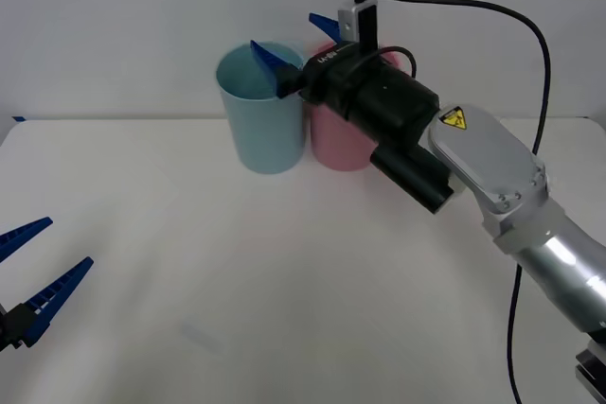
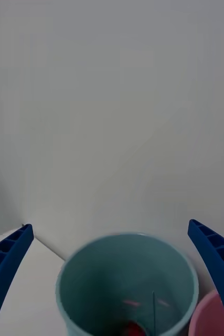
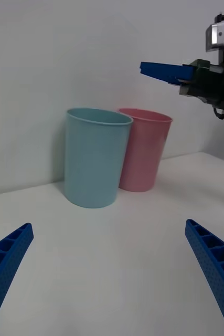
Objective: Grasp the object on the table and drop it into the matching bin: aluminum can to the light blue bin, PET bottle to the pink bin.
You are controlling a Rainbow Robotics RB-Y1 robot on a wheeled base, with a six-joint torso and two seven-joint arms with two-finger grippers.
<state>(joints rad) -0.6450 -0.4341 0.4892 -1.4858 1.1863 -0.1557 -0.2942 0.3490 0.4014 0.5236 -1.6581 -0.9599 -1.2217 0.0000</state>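
Observation:
My right gripper [image 1: 281,30] hangs open over the mouth of the light blue bin [image 1: 260,125], with nothing between its fingers. In the right wrist view the open gripper [image 2: 109,224] looks down into the light blue bin [image 2: 117,268], where a blurred red patch [image 2: 134,327] shows near the bottom. The aluminum can is out of view, and so is any PET bottle. The pink bin [image 1: 336,144] stands touching the blue one on its right. My left gripper [image 1: 68,241] waits open, low at the table's left front.
The white table [image 1: 284,281] stretches bare in front of the two bins. In the left wrist view the light blue bin [image 3: 93,163] and the pink bin [image 3: 143,152] stand against a plain wall, with the right arm's black wrist [image 3: 216,86] above them.

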